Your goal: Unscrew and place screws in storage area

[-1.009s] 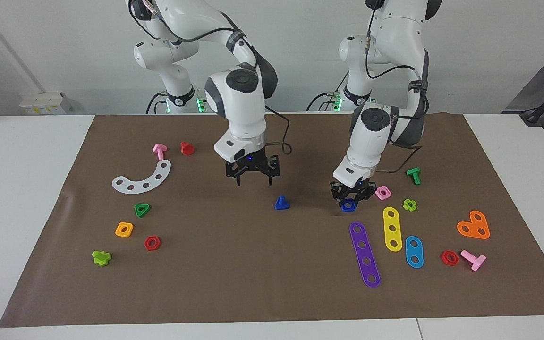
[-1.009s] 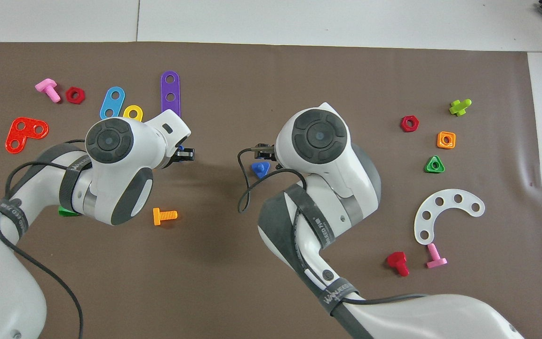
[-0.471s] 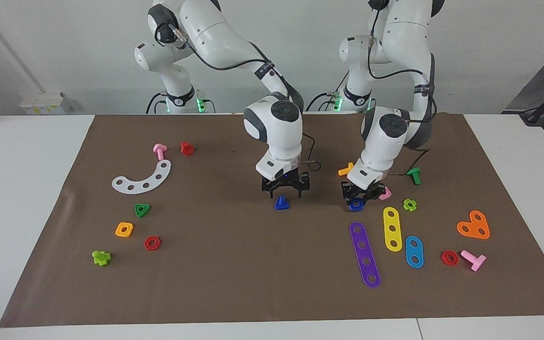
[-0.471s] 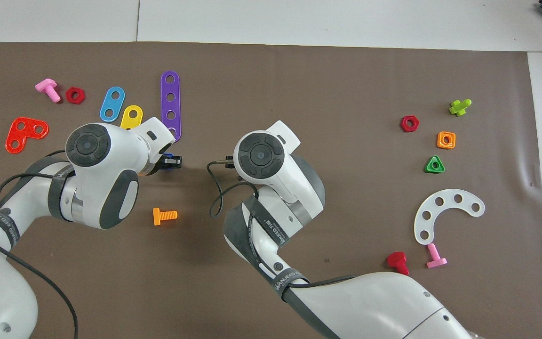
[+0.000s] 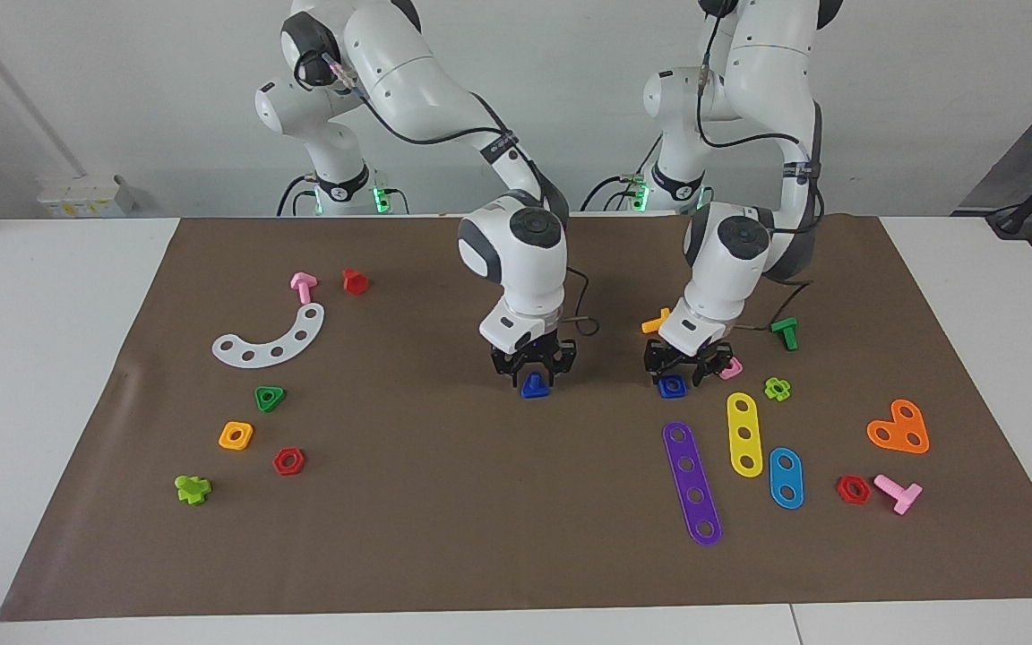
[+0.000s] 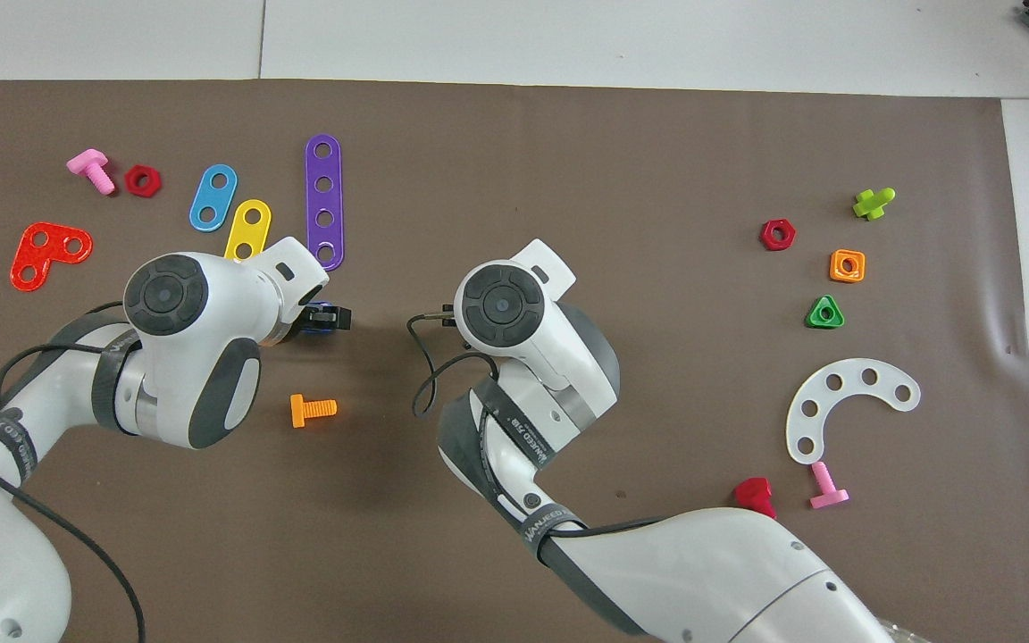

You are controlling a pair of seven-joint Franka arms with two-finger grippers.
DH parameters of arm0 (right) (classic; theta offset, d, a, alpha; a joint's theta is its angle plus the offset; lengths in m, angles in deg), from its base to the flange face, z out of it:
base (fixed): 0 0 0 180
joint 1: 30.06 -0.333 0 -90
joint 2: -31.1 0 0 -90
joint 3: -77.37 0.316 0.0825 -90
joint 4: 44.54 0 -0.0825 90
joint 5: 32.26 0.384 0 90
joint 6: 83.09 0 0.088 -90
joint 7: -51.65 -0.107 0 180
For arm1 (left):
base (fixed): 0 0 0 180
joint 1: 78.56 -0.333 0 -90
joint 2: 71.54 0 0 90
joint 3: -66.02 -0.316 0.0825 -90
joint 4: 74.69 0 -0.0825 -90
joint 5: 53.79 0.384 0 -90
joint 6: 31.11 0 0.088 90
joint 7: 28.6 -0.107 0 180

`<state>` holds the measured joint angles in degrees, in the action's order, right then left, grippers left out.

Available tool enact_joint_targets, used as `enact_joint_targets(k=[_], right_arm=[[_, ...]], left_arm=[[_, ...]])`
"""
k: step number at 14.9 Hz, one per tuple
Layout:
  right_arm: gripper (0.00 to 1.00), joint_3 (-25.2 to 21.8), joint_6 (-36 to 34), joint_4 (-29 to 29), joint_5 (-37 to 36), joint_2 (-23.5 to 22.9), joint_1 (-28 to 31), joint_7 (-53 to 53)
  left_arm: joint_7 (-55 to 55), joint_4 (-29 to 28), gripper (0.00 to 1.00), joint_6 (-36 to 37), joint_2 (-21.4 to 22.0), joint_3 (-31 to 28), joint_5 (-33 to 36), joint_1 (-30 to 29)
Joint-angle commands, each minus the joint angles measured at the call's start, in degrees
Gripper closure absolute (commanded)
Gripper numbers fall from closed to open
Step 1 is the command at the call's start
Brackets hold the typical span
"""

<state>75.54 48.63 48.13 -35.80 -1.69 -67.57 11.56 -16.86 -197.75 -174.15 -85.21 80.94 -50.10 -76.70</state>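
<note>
The blue screw [image 5: 533, 386] stands head down, shank up, mid-mat. My right gripper [image 5: 533, 365] is low right over it, down at the shank; the overhead view hides both under the wrist. My left gripper [image 5: 677, 367] [image 6: 325, 315] is open, its fingers spread above a blue square nut [image 5: 672, 386] that lies on the mat. The storage area [image 5: 337, 394] is bare mat toward the right arm's end, beside a white curved strip [image 5: 270, 339] [image 6: 845, 402], a green nut [image 5: 270, 398], an orange nut [image 5: 236, 435] and a red nut [image 5: 288, 460].
Purple [image 5: 692, 484], yellow [image 5: 743, 434] and blue strips [image 5: 786, 477] lie just farther out than the left gripper. A pink nut [image 5: 731, 368], orange screw [image 5: 656, 321] and green screw [image 5: 785, 332] crowd it. A red screw [image 5: 354, 280] and pink screw [image 5: 302, 286] lie by the white strip.
My right gripper swung over the blue screw, dropped onto it, and its jaws narrowed. My left gripper, shut on the blue nut before, has opened and the nut rests on the mat.
</note>
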Motion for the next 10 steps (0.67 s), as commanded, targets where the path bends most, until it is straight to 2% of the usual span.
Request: enact_joint_targets(k=[1, 5, 8, 10], right_arm=[[0.46, 0.3, 0.9, 1.2, -0.7, 0.4, 0.2, 0.9], [0.46, 0.2, 0.6, 0.6, -0.7, 0.6, 0.1, 0.8], [0.46, 0.3, -0.6, 0.0, -0.6, 0.7, 0.0, 0.7], [0.6, 0.3, -0.6, 0.0, -0.6, 0.7, 0.0, 0.8]], left_arm=[[-1.5, -0.4, 0.0, 0.6, 2.7, 0.0, -1.4, -0.5], [-1.6, 7.6, 0.0, 12.5, 4.7, 0.0, -1.3, -0.1], [-3.6, 12.7, 0.0, 18.2, 6.2, -0.1, -1.2, 0.1], [-4.6, 16.7, 0.0, 22.6, 6.6, -3.8, -1.2, 2.1]])
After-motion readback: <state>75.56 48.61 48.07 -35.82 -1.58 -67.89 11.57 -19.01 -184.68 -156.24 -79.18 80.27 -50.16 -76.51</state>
